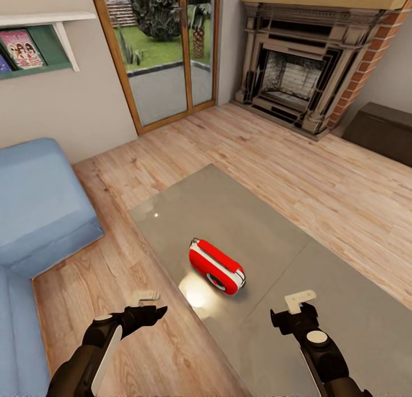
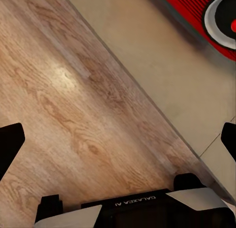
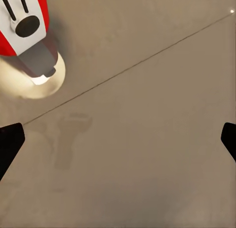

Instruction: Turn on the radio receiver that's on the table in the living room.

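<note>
The red radio receiver (image 1: 217,266) sits on the shiny grey table (image 1: 240,219) in the living room, near the table's front edge, with a bright spot of light on the tabletop just beside it. The left gripper (image 1: 150,305) hangs over the wood floor (image 1: 286,157) next to the table with its fingers spread wide and holding nothing. The right gripper (image 1: 294,309) hangs over the table, near the radio but not touching it, and its fingers are spread wide and empty too.
</note>
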Robot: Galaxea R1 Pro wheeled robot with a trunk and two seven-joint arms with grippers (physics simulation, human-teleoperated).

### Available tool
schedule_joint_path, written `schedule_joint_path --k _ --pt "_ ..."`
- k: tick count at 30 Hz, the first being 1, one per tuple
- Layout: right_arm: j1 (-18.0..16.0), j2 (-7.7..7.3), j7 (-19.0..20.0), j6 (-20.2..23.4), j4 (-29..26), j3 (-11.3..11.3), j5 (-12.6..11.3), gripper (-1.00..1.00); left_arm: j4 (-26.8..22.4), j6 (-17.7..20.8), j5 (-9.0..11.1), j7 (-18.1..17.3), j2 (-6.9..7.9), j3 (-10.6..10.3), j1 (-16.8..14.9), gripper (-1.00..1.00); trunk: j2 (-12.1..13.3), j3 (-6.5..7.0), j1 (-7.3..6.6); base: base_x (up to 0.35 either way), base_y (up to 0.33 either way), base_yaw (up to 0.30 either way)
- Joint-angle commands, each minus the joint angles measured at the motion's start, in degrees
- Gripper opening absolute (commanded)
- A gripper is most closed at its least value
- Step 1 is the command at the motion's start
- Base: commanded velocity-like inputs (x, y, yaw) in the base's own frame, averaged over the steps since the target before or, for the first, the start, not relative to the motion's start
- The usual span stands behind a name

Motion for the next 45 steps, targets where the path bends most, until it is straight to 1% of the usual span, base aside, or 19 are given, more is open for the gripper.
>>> schedule_joint_path --k 1,45 --pt "0.0 0.0 0.0 0.0 0.0 0.0 0.0 1.0 0.0 0.0 0.0 0.0 0.0 0.0 0.0 1.0 0.0 -0.1 0.0 0.0 0.0 0.0" --pt "0.0 0.0 0.0 0.0 -0.3 0.0 0.0 1.0 0.1 0.0 -0.1 0.0 0.09 0.0 0.0 1.0 0.0 -4.2 0.0 0.0 0.0 0.0"
